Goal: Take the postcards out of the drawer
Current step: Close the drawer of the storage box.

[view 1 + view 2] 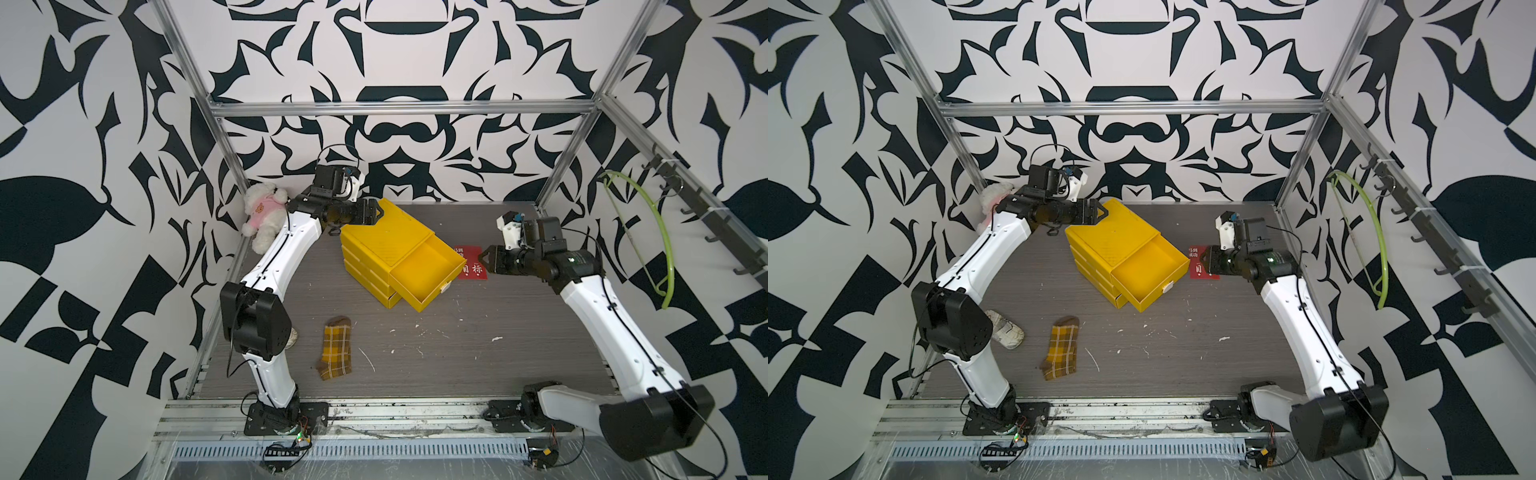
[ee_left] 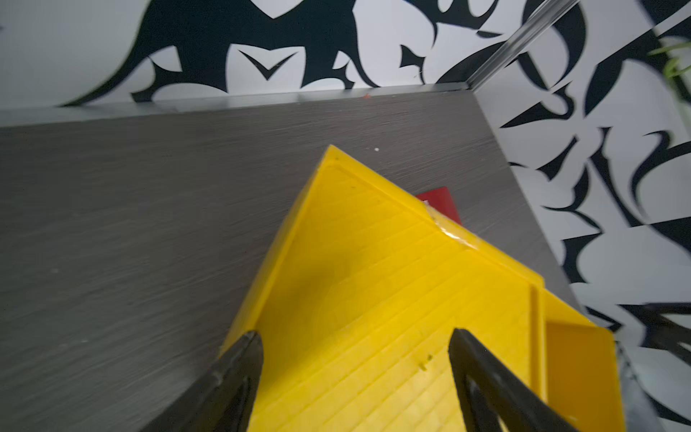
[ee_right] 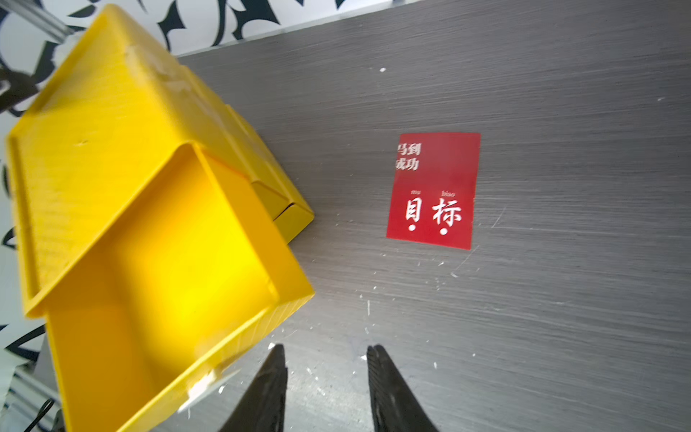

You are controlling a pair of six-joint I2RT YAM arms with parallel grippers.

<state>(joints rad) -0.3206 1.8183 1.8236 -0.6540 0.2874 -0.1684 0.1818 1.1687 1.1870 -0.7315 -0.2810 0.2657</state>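
The yellow cabinet (image 1: pixel 382 237) (image 1: pixel 1108 237) stands mid-table with its top drawer (image 1: pixel 424 270) (image 1: pixel 1150 270) (image 3: pixel 179 269) pulled out; nothing lies in the drawer. A red postcard (image 1: pixel 473 270) (image 1: pixel 1200 270) (image 3: pixel 435 190) with white Chinese characters lies flat on the table just right of the drawer; its corner (image 2: pixel 441 204) peeks past the cabinet. My right gripper (image 1: pixel 487 254) (image 1: pixel 1206 255) (image 3: pixel 326 348) hovers over the card's near edge, partly open, nothing between its fingers. My left gripper (image 1: pixel 376 212) (image 1: pixel 1100 212) (image 2: pixel 354 333) is open wide over the cabinet's back-left top corner.
A yellow-brown plaid sock (image 1: pixel 336 353) (image 1: pixel 1061 349) lies front left. A white shoe (image 1: pixel 1005 328) sits by the left arm's elbow. A plush toy (image 1: pixel 264 216) leans in the back-left corner. A green hoop (image 1: pixel 656 232) hangs on the right wall.
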